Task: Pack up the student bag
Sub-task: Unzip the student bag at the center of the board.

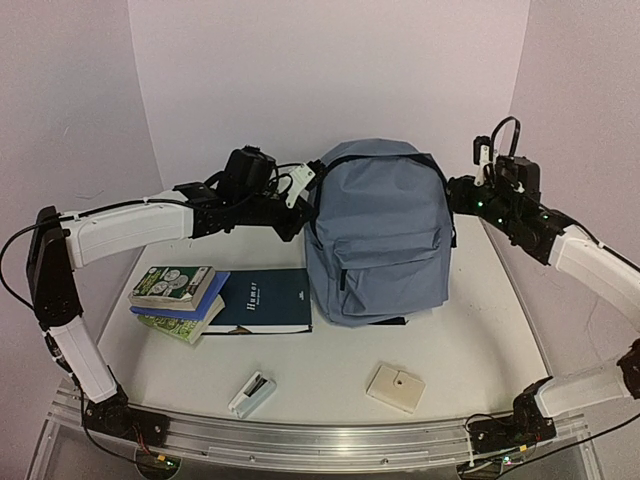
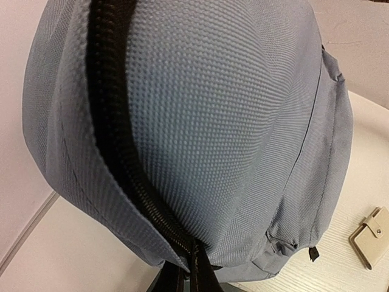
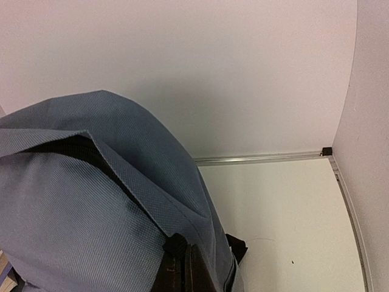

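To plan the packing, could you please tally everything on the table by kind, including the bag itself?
Student bag: 1
Books, a stack of three plus a dark one: 4
Beige snap wallet: 1
Small white and black item: 1
Total: 7

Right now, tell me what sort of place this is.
Most likely a robot lab test cell: a white table boxed in by plain walls, two arms bolted to an aluminium rail at its near edge, and a student bag with books staged as props.
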Controlling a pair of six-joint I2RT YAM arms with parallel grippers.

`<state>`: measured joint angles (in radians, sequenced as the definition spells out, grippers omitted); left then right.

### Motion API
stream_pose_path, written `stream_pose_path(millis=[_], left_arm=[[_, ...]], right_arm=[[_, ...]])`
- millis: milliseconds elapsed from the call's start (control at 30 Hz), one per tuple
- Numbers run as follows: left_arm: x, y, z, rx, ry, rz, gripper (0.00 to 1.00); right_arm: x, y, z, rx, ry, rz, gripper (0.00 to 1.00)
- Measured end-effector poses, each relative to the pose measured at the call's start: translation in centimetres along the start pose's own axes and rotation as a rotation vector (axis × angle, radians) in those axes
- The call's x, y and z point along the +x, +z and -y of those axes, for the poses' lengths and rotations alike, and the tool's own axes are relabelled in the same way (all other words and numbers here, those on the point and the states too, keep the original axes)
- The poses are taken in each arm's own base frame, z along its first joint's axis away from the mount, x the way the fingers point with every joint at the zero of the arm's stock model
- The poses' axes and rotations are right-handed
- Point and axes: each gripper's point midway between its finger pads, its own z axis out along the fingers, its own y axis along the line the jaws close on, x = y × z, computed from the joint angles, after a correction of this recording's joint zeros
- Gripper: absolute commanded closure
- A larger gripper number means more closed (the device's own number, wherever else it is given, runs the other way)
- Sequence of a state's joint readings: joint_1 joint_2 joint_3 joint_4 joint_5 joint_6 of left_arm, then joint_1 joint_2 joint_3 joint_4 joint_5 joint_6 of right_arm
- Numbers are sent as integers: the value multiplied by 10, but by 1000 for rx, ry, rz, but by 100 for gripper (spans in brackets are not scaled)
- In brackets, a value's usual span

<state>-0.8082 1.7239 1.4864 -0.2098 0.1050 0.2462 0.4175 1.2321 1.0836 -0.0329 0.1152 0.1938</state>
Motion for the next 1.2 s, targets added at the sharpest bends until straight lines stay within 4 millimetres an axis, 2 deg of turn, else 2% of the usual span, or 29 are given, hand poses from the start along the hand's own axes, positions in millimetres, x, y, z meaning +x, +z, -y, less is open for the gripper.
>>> stream_pose_path(millis=[300, 367, 467, 600, 767, 900, 1067, 1100, 1200], left_arm=[[1, 0, -1, -10, 19, -4, 100], [1, 0, 0, -5, 19, -7, 100], [2, -1, 2, 10, 18, -18, 100], [3, -2, 6, 28, 15, -23, 100], [3, -2, 8, 40, 9, -26, 100], [3, -2, 8, 42, -2, -28, 100], [2, -4, 8, 42, -26, -37, 99], [3, -4, 8, 41, -34, -39, 96], [3, -4, 7, 34, -53, -41, 79]], right_arm=[[-36, 8, -19, -29, -23, 48, 100], [-44, 9, -30, -50, -33, 62, 100], [-51, 9, -59, -98, -64, 75, 100], [-41, 10, -96, -151, -110, 63, 100], [-12, 22, -125, -184, -154, 7, 100], [0, 28, -138, -199, -166, -15, 100], [-5, 23, -146, -213, -141, 6, 100], [-6, 22, -144, -205, -131, 14, 100], [-6, 12, -132, -170, -99, 25, 100]])
